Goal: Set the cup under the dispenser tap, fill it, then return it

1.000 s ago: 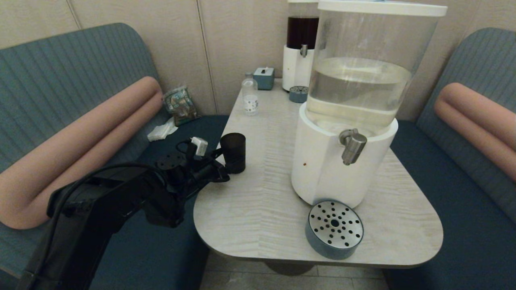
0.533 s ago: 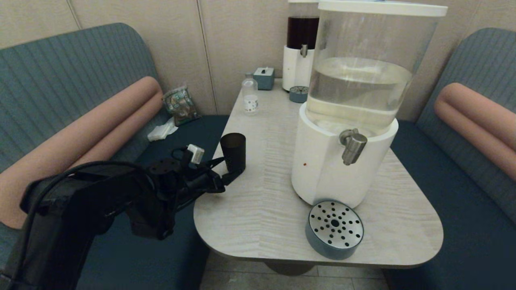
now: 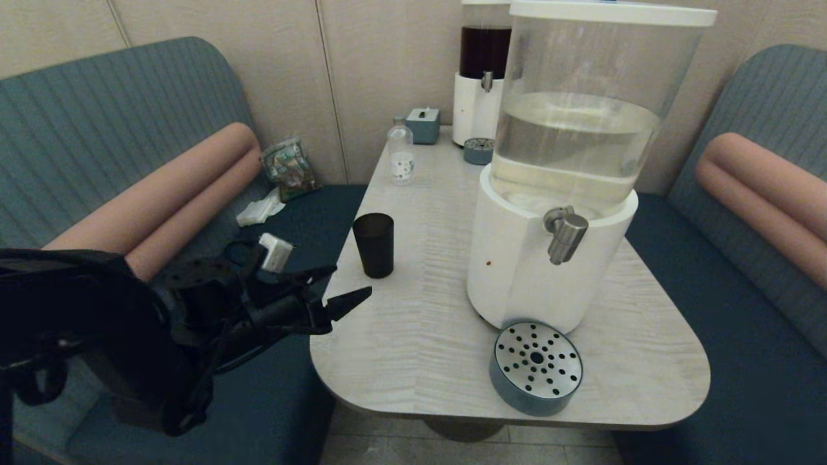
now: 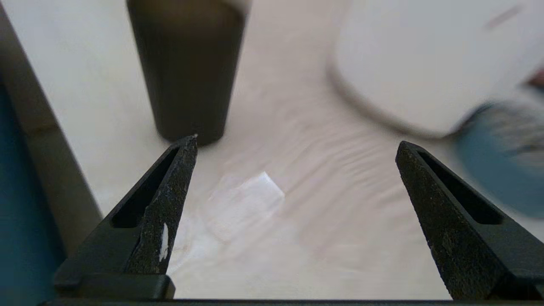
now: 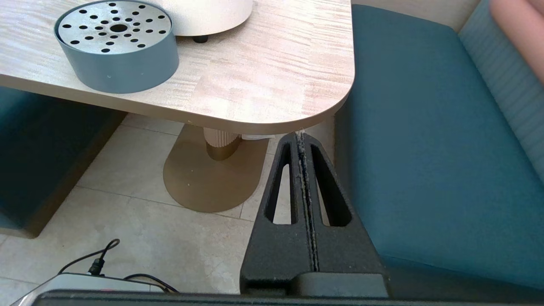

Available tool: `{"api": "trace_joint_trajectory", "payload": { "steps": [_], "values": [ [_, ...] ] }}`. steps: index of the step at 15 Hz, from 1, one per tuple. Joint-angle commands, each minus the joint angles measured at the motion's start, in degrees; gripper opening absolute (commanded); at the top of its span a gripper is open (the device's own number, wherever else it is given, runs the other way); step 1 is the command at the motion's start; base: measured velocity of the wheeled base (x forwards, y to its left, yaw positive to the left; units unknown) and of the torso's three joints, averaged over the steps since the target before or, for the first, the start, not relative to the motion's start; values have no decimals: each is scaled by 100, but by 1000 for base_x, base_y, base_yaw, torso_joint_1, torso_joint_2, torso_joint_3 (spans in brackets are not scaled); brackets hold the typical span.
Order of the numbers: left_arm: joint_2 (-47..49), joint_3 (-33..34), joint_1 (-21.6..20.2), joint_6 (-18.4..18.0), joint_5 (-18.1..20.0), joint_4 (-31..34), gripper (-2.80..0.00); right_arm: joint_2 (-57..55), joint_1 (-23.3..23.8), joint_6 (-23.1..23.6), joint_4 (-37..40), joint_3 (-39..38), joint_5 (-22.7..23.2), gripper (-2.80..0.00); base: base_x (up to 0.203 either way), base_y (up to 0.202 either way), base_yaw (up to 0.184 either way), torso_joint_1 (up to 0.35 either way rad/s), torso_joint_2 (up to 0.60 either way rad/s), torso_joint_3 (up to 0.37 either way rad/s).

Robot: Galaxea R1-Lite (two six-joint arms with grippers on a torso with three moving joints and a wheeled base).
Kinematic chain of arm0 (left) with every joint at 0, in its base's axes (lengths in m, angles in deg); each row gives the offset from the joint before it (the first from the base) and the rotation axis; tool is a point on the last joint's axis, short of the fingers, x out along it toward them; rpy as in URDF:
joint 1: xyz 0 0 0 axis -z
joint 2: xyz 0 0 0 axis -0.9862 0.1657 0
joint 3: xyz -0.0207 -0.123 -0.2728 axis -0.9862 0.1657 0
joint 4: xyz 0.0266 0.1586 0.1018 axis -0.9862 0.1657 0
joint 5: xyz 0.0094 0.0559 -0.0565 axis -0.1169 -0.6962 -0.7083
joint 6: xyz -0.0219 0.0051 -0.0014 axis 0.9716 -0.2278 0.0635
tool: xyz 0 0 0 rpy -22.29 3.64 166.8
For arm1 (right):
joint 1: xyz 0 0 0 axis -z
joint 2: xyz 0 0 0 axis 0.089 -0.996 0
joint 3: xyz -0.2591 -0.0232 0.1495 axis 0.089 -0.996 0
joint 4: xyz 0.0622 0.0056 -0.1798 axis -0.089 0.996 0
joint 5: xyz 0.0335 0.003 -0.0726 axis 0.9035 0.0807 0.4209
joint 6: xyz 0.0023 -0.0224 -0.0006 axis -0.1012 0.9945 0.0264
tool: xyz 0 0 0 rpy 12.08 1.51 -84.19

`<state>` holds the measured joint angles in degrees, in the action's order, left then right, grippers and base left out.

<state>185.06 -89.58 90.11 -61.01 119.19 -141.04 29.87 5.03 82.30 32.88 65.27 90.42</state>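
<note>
The dark smoky cup (image 3: 373, 245) stands upright near the table's left edge, with nothing holding it. My left gripper (image 3: 352, 279) hangs open just in front of it at the table's edge, apart from it. In the left wrist view the cup (image 4: 187, 72) stands beyond the open left gripper (image 4: 296, 142), nearer one finger, with bare tabletop between the fingers. The steel dispenser tap (image 3: 566, 234) juts from the big white-based dispenser (image 3: 517, 271) holding pale liquid. The round perforated drip tray (image 3: 536, 367) below it carries nothing. My right gripper (image 5: 300, 137) is shut and parked below the table's near right corner.
At the back of the table (image 3: 413, 336) stand a small clear bottle (image 3: 400, 155), a blue-grey box (image 3: 423, 124), a second dispenser with dark liquid (image 3: 481, 84) and its small tray (image 3: 479, 150). Blue benches flank the table. A cable (image 5: 97, 263) lies on the floor.
My left gripper, which stood around the cup, has pulled back from it toward the near left. The cup has stayed where it was.
</note>
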Motion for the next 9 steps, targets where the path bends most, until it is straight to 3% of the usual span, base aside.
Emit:
{"api": "trace_joint_trajectory", "payload": {
  "steps": [1,5,6,9],
  "values": [
    [-1529,562,2,42,8,-49,0,11,0,7,-1,0,2,-280,0,0,0,0,0,0],
    [-3758,1767,3,130,-339,-49,0,11,-1,7,-1,0,2,-280,0,0,0,0,0,0],
    [-4206,2055,3,146,-450,-47,-280,11,4,7,-1,0,2,-280,0,0,0,0,0,0],
    [-5454,2646,-5,249,-755,174,-280,11,-1,10,-1,0,2,-280,0,0,0,0,0,0]
  ]
}}
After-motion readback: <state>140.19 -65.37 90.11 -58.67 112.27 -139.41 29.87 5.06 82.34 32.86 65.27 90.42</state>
